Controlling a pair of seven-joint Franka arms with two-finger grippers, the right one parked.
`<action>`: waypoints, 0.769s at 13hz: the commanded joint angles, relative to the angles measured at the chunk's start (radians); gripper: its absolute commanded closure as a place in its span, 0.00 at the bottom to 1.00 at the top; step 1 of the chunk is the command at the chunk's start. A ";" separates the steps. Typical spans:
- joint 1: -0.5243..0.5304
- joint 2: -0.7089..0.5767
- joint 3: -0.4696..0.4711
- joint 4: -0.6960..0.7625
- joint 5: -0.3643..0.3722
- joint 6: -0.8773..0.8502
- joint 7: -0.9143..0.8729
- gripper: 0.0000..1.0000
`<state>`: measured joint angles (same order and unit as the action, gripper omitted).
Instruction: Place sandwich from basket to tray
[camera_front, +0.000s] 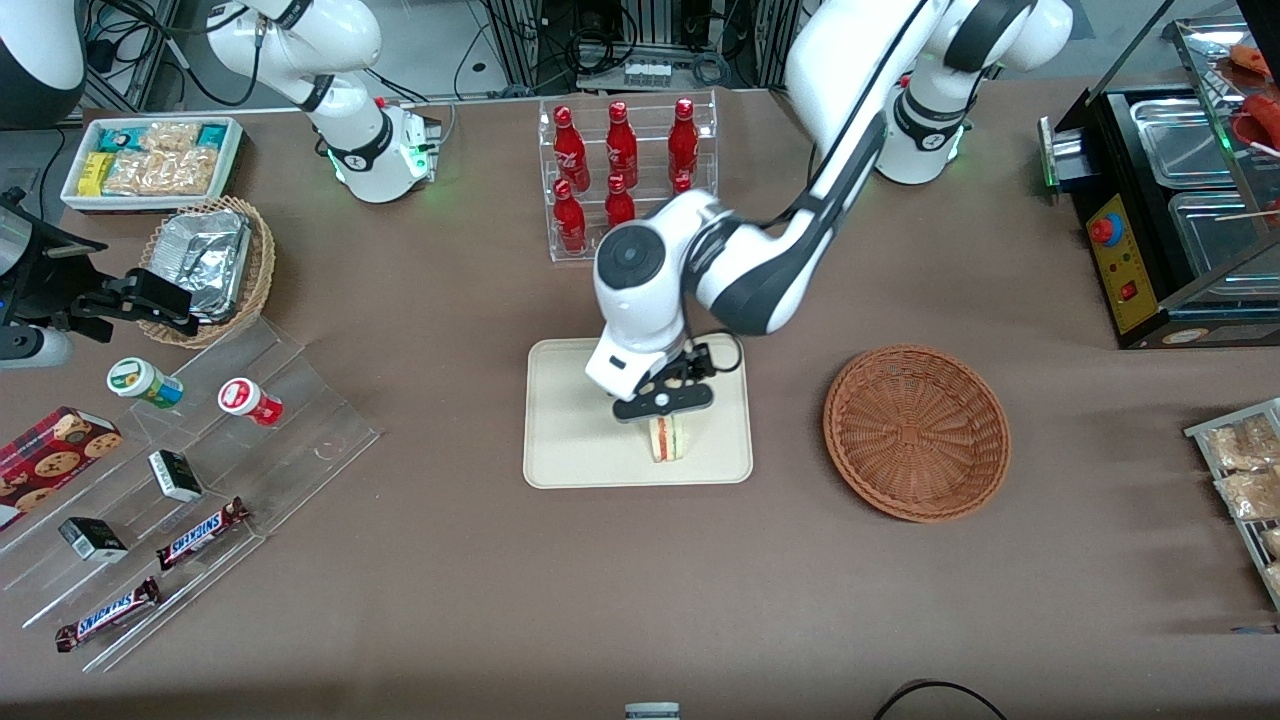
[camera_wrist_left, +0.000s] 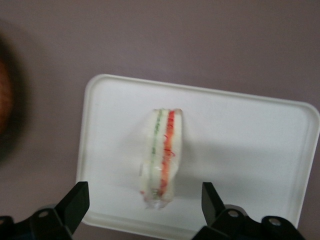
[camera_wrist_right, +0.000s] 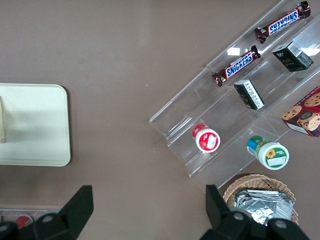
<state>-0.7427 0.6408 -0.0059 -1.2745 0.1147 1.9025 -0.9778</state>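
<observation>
The sandwich (camera_front: 667, 438) (camera_wrist_left: 162, 155), a pale wedge with green and red-orange layers along its edge, rests on the cream-white tray (camera_front: 570, 420) (camera_wrist_left: 240, 140), close to the tray's rim nearest the front camera. Directly above it hangs my left gripper (camera_front: 665, 412) (camera_wrist_left: 144, 192), open, its black fingers (camera_wrist_left: 75, 202) standing wide on either side of the sandwich without touching it. The round reddish-brown wicker basket (camera_front: 916, 432) lies beside the tray, toward the working arm's end of the table, with nothing in it.
A clear rack of red bottles (camera_front: 625, 170) stands farther from the front camera than the tray. Toward the parked arm's end are a clear stepped display of snacks (camera_front: 180, 470), a tan basket of foil packs (camera_front: 205, 265) and a white snack box (camera_front: 150, 160). A black appliance (camera_front: 1170, 200) sits at the working arm's end.
</observation>
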 joint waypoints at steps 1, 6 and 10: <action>-0.003 -0.104 0.082 -0.028 -0.036 -0.094 0.007 0.01; -0.001 -0.210 0.193 -0.035 -0.046 -0.204 0.048 0.01; -0.001 -0.266 0.314 -0.039 -0.093 -0.281 0.187 0.01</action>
<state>-0.7354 0.4328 0.2543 -1.2799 0.0559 1.6522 -0.8617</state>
